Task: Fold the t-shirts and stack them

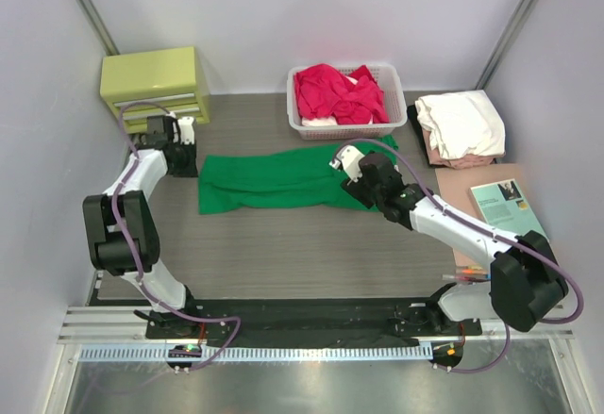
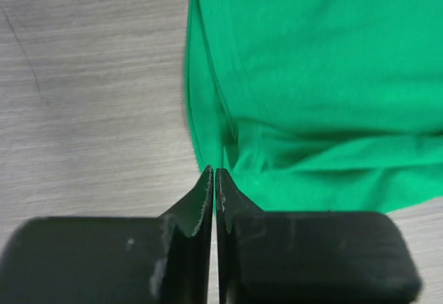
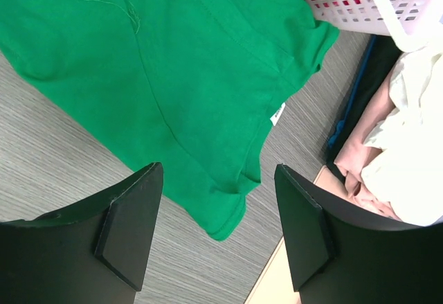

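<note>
While left hand (image 2: 213, 176) sits clenched at green t-shirt (image 2: 311, 75) edge | right hand (image 3: 218, 172) released (above opposite edge)

The table (image 1: 283, 254) is viewed from above and behind the arm bases (image 1: 175, 306), facing downward from afar. Both wrist views are aimed down at close range; the green t-shirt (image 1: 274, 180) is shared by all three views

green t-shirt (image 1: 274, 180) flat, red shirts (image 1: 340, 93) in basket (image 1: 344, 130)
</note>
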Robot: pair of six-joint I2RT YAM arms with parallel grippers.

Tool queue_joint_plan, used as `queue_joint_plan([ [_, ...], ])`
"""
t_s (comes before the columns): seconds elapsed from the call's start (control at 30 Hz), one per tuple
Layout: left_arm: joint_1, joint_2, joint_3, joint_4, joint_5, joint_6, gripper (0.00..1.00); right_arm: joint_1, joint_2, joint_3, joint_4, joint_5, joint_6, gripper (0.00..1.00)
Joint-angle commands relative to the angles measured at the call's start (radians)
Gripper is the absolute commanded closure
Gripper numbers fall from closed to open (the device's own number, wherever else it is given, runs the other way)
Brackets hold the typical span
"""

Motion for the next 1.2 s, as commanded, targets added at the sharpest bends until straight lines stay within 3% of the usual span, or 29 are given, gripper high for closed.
queue_joint_plan([
  [0.0,-0.012,0.048,0.087,0.019,0.034,-0.015,0.93,-0.001,0.024,0.030,0.036,0.020,0.008,0.29],
  [0.13,-0.041,0.083,0.107,0.018,0.037,-0.010,0.80,-0.001,0.045,0.033,0.040,0.035,0.001,0.29],
  [0.17,-0.047,0.086,0.108,0.013,0.037,-0.007,0.66,-0.002,0.047,0.035,0.040,0.037,0.000,0.29],
  [0.2,-0.052,0.086,0.107,0.013,0.037,-0.007,0.61,-0.002,0.047,0.035,0.039,0.041,0.000,0.29],
  [0.33,-0.078,0.085,0.098,0.008,0.028,0.011,0.48,-0.001,0.050,0.036,0.040,0.043,-0.002,0.29],
  [0.5,-0.089,0.101,0.093,0.005,0.028,0.011,0.53,-0.001,0.061,0.044,0.045,0.049,-0.006,0.29],
  [0.57,-0.090,0.118,0.101,-0.008,0.027,0.010,0.62,-0.001,0.059,0.044,0.050,0.050,-0.008,0.29],
  [0.63,-0.092,0.129,0.107,-0.022,0.011,0.005,0.65,-0.001,0.057,0.044,0.051,0.052,-0.014,0.29],
  [0.9,-0.095,0.108,0.076,-0.059,0.008,0.008,0.50,-0.002,0.056,0.038,0.051,0.053,-0.015,0.29],
  [1.0,-0.098,0.097,0.053,-0.058,-0.004,0.011,0.56,-0.001,0.051,0.036,0.053,0.046,-0.014,0.29],
  [1.07,-0.098,0.100,0.047,-0.050,-0.012,0.013,0.91,-0.001,0.051,0.041,0.051,0.047,-0.015,0.29],
  [1.1,-0.097,0.100,0.044,-0.042,-0.016,0.008,1.00,-0.002,0.053,0.043,0.053,0.049,-0.014,0.29],
  [1.17,-0.098,0.092,0.035,-0.029,-0.007,0.005,1.00,-0.001,0.051,0.041,0.053,0.049,-0.017,0.29],
])
